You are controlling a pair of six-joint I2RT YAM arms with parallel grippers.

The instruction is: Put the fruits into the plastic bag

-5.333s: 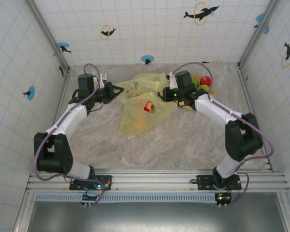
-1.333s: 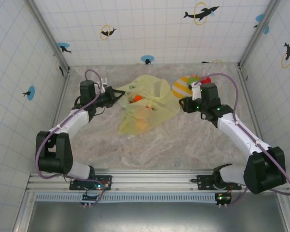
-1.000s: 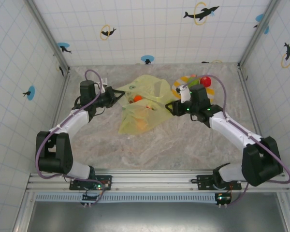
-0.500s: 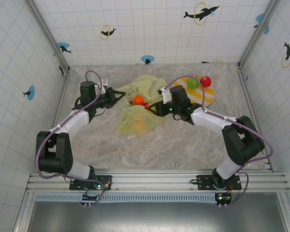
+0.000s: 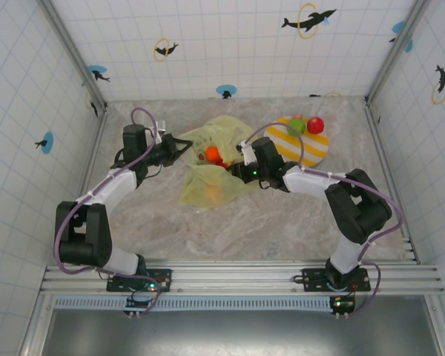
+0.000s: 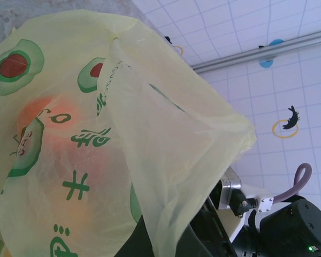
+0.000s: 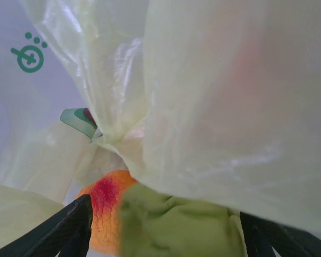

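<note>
The plastic bag (image 6: 166, 139) hangs before my left gripper (image 5: 185, 141), printed with avocado halves and green characters I cannot read. My left fingers pinch a fold of it. The film drapes over my right gripper (image 7: 166, 210) and bears a small green ring mark. A green fruit (image 7: 174, 230) sits between its spread fingers; gripped or loose, I cannot tell. An orange fruit (image 7: 104, 206) lies just left of it.
</note>
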